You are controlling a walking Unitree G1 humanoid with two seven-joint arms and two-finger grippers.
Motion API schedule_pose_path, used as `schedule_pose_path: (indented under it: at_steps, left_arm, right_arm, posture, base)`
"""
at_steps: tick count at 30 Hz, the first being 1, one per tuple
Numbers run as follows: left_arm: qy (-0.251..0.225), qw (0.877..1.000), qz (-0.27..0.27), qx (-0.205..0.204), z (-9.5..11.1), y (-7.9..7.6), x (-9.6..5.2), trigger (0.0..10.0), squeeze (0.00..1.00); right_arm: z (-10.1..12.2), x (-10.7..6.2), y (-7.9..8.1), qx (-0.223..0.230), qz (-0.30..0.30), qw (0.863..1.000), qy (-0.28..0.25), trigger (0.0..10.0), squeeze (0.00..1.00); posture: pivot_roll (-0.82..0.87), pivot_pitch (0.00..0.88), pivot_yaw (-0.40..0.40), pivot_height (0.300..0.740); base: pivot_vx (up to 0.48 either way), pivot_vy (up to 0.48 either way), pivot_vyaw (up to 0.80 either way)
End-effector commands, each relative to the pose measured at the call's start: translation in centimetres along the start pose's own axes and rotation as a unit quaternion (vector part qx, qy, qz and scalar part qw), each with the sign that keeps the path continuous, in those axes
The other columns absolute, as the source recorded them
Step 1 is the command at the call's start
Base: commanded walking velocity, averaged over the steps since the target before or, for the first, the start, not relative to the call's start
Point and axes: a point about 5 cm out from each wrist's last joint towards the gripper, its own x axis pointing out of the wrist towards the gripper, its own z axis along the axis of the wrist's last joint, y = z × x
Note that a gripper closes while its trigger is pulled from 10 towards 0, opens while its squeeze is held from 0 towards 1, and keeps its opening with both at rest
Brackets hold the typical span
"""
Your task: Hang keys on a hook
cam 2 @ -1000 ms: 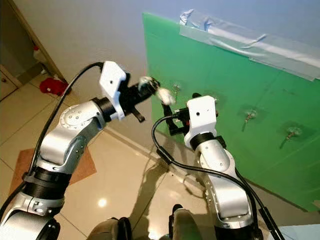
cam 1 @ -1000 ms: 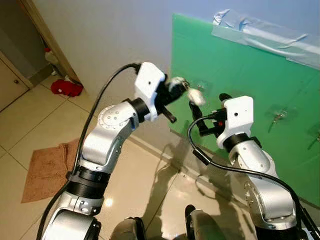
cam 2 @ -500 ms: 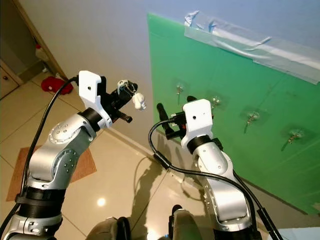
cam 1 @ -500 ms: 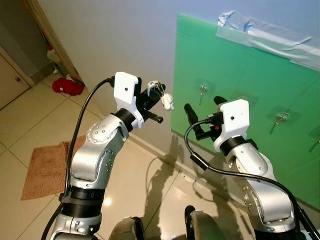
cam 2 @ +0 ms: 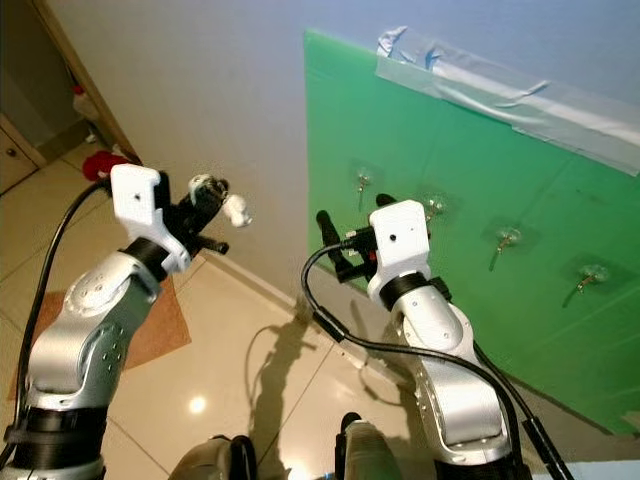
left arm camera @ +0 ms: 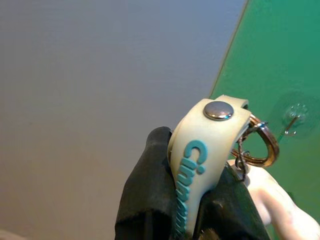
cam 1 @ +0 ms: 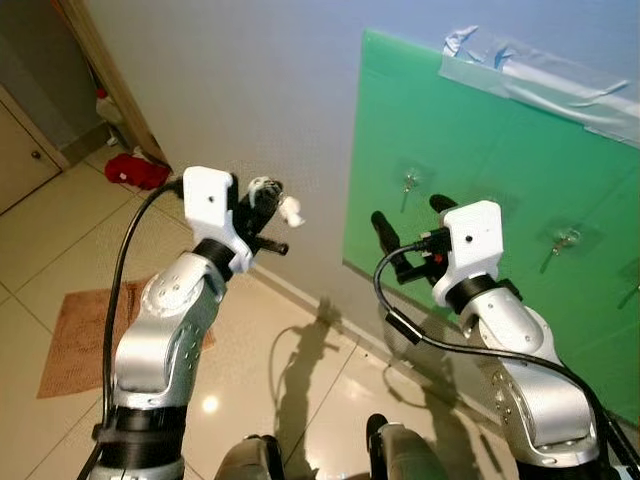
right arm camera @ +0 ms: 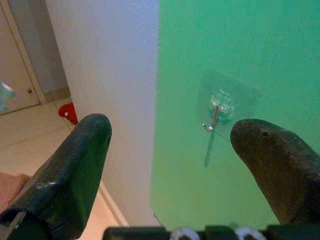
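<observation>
Head views: my left gripper (cam 1: 268, 196) is clamped on the keys (cam 1: 283, 208), raised to the left of the green board (cam 1: 480, 130) and well apart from it. To hang them well, I should carry the ring rightward to the leftmost hook (cam 1: 409, 181), keep the ring facing the hook tip, then lower it over. My right gripper (cam 1: 405, 215) hovers near the board with fingers spread and nothing between them.

Left wrist view: the keys show a cream strap (left arm camera: 202, 160) with teal lettering, a metal snap (left arm camera: 218, 110), and a bronze ring (left arm camera: 260, 146) hanging free at the far side.

Right wrist view: a clear hook (right arm camera: 215, 115) sits on the board between my open fingers (right arm camera: 65, 165).
</observation>
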Motion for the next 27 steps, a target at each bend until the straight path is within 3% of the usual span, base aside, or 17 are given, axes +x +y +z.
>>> schedule_pose_path:
  at_steps: [1, 2, 10, 17, 19, 27]
  left_arm:
    - [-0.004, 1.0, -0.003, 0.013, 0.5, -0.4, 0.2, 0.0, 0.0]
    - [-0.006, 1.0, -0.006, 0.021, 0.9, -0.5, 0.9, 0.0, 0.0]
    - [-0.016, 0.998, -0.034, 0.048, 2.3, -0.6, 3.6, 0.0, 0.0]
    - [-0.013, 0.996, -0.074, 0.04, 2.4, -2.1, 4.8, 0.0, 0.0]
    - [-0.011, 0.994, -0.105, 0.036, 2.6, -3.3, 5.5, 0.0, 0.0]
    - [-0.003, 0.989, -0.14, 0.036, 2.6, -4.5, 6.7, 0.0, 0.0]
  right_arm:
    - [0.4, -0.3, 0.0, -0.007, -0.003, 1.0, -0.01, 10.0, 0.6]
    - [0.5, -0.3, 0.3, -0.003, 0.015, 1.0, -0.011, 10.0, 0.0]
    - [0.9, -1.4, 0.8, 0.004, 0.054, 0.998, -0.017, 10.0, 0.0]
    - [1.4, -1.6, 0.7, 0.003, 0.054, 0.998, -0.026, 10.0, 0.0]
    - [1.9, -1.5, 1.0, 0.003, 0.065, 0.997, -0.033, 10.0, 0.0]
    - [2.3, -1.5, 1.6, 0.021, 0.097, 0.995, -0.032, 10.0, 0.0]
  posture:
    - [-0.15, 0.152, 0.035, 0.74]
    - [-0.16, 0.152, 0.038, 0.74]
    - [-0.18, 0.151, 0.051, 0.74]
    - [-0.22, 0.15, 0.071, 0.74]
    - [-0.22, 0.15, 0.076, 0.74]
    - [-0.23, 0.147, 0.083, 0.74]
  base:
    - [0.0, 0.0, 0.0]
    - [0.0, 0.0, 0.0]
    - [0.0, 0.0, 0.0]
    - [0.0, 0.0, 0.0]
    - [0.0, 0.0, 0.0]
    - [0.0, 0.0, 0.0]
